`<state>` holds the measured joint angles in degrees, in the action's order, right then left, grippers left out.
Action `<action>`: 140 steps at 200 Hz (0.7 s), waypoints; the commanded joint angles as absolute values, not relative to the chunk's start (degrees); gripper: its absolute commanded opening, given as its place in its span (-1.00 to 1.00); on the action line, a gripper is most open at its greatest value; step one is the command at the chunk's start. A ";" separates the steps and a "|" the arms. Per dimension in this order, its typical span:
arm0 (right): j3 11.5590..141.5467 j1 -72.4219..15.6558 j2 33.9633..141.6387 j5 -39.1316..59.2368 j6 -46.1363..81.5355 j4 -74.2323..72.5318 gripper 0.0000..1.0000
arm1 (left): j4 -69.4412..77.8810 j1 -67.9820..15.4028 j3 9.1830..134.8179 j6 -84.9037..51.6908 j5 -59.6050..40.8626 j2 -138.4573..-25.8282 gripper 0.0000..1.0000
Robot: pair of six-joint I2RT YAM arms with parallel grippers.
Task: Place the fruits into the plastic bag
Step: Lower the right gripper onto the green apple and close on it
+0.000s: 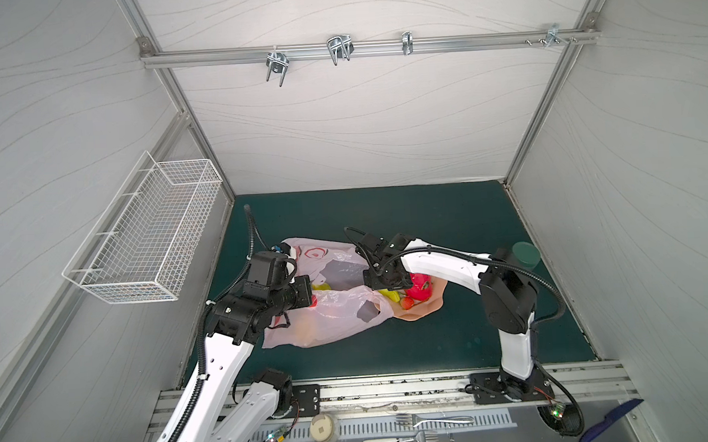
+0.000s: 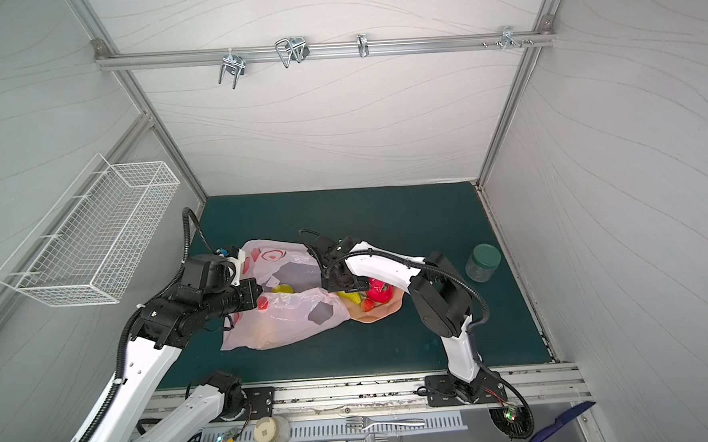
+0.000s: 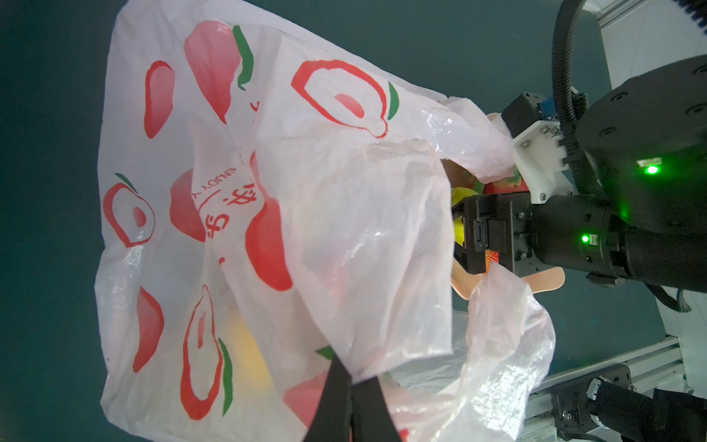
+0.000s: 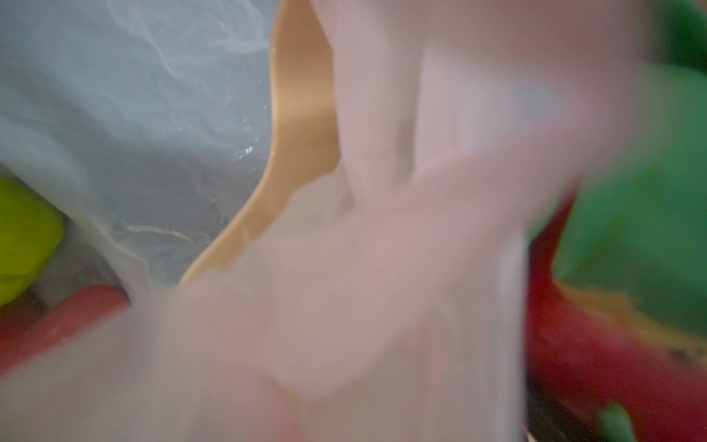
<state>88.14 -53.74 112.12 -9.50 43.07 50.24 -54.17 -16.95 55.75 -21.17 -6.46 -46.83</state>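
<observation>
Pinching the plastic bag (image 3: 344, 191) rim in our L gripper (image 3: 352, 377); R gripper (image 1: 391, 284) spread wide, dragon fruit (image 1: 421, 287) just beside its fingers, R arm nearer

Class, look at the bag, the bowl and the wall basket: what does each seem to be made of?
Bag: thin glossy plastic film, translucent and crinkled. Bowl: probably smooth moulded plastic, peach with a soft sheen; ceramic is possible. Wall basket: likely white-coated metal wire, shown by its fine open grid.
</observation>
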 commanded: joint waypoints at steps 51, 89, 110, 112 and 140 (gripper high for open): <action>86.20 -52.22 113.32 -11.15 42.85 50.91 0.53 | -54.32 -17.05 57.65 -19.95 -6.40 -47.20 -1.00; 85.13 -52.03 111.40 -11.65 42.58 50.63 0.35 | -54.23 -17.05 57.39 -20.00 -6.39 -47.29 -1.00; 84.61 -52.03 110.20 -11.71 42.44 50.21 0.22 | -54.05 -17.05 57.30 -20.02 -6.50 -47.30 -1.00; 84.59 -52.03 110.08 -11.69 42.38 50.13 0.20 | -54.05 -17.03 57.30 -20.03 -6.50 -47.38 -1.00; 84.37 -52.03 109.39 -12.04 42.14 50.10 0.05 | -54.05 -17.05 57.29 -19.87 -6.42 -47.29 -1.00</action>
<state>84.95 -52.47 111.87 -10.35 42.15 48.80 -54.17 -16.95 55.75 -20.97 -6.44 -47.31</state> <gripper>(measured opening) 0.590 0.047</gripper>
